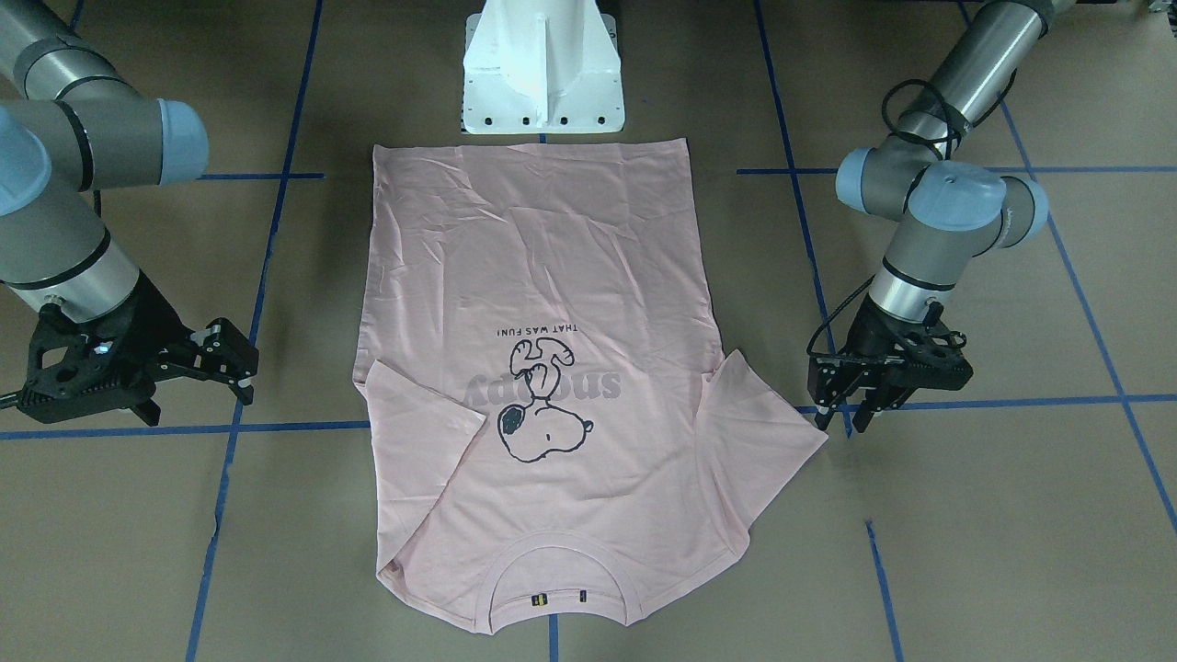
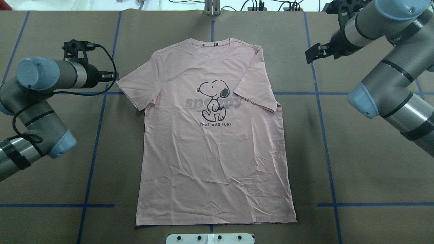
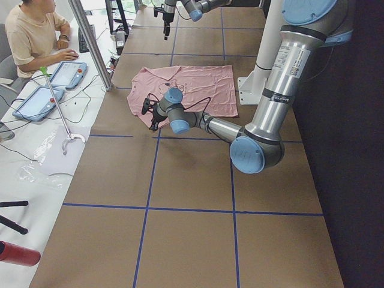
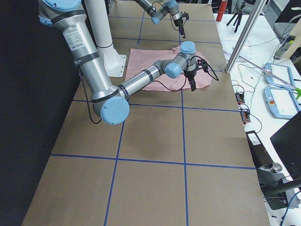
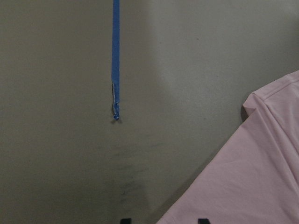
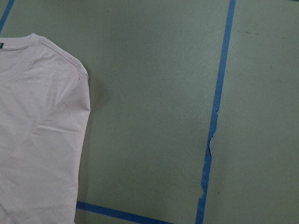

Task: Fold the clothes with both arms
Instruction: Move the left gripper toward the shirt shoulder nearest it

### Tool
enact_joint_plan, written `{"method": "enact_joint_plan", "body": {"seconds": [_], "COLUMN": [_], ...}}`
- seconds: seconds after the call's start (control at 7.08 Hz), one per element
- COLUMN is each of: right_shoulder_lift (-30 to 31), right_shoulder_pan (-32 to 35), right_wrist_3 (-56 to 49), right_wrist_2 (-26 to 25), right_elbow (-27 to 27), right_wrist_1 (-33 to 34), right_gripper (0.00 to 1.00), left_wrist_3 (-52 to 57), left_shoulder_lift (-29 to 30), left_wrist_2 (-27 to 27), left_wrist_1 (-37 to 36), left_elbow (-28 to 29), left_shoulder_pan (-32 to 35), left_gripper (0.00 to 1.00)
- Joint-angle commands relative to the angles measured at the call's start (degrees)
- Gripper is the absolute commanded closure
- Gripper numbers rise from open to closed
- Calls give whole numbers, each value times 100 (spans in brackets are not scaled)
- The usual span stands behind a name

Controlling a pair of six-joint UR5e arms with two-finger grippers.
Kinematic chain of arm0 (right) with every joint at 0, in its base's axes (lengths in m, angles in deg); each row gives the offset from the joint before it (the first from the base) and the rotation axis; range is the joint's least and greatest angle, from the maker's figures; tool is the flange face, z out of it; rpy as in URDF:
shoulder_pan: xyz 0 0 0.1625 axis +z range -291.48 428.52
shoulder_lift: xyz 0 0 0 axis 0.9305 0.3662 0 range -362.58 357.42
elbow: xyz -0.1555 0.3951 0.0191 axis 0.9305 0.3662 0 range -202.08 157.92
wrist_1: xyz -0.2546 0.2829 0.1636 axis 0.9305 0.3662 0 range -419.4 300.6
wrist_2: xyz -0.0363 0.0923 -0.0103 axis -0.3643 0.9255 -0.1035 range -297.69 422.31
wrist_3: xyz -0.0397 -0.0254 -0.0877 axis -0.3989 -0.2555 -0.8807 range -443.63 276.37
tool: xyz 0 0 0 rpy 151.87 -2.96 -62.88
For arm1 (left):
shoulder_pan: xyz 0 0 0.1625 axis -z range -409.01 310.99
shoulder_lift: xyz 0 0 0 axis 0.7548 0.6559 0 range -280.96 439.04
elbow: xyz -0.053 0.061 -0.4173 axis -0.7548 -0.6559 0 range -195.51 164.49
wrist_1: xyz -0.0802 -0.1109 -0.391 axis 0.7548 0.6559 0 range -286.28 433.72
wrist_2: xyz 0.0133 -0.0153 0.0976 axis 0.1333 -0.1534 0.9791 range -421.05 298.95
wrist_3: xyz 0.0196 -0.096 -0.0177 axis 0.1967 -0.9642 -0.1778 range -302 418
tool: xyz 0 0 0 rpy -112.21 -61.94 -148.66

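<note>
Left claw apart, empty, just beside t-shirt sleeve, right claw apart, empty, farther off

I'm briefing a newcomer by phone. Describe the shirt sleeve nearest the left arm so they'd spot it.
On the brown table lies a light pink short-sleeved t-shirt with a cartoon dog print. Its sleeve on the robot's left points toward the left arm's black end effector. It splays outward; the other sleeve hugs the body.
</note>
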Motion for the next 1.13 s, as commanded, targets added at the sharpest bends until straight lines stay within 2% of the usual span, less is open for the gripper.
{"method": "enact_joint_plan", "body": {"seconds": [0.0,0.42,0.71,0.99], "right_shoulder_lift": [19,63,72,72], "right_shoulder_pan": [3,3,3,3], "right_wrist_3": [-1,-10,-1,-1], "right_wrist_2": [-18,-18,-27,-27], "right_elbow": [0,0,0,0], "right_wrist_1": [0,0,0,0], "right_gripper": [0,0,0,0], "left_wrist_3": [-11,-20,-29,-29], "left_shoulder_lift": [82,108,169,196], "left_wrist_2": [100,109,354,355], "left_wrist_1": [6,15,24,24], "left_elbow": [211,272,351,378], "left_shoulder_pan": [-55,-143,-187,-204], "left_gripper": [43,47,47,54]}}
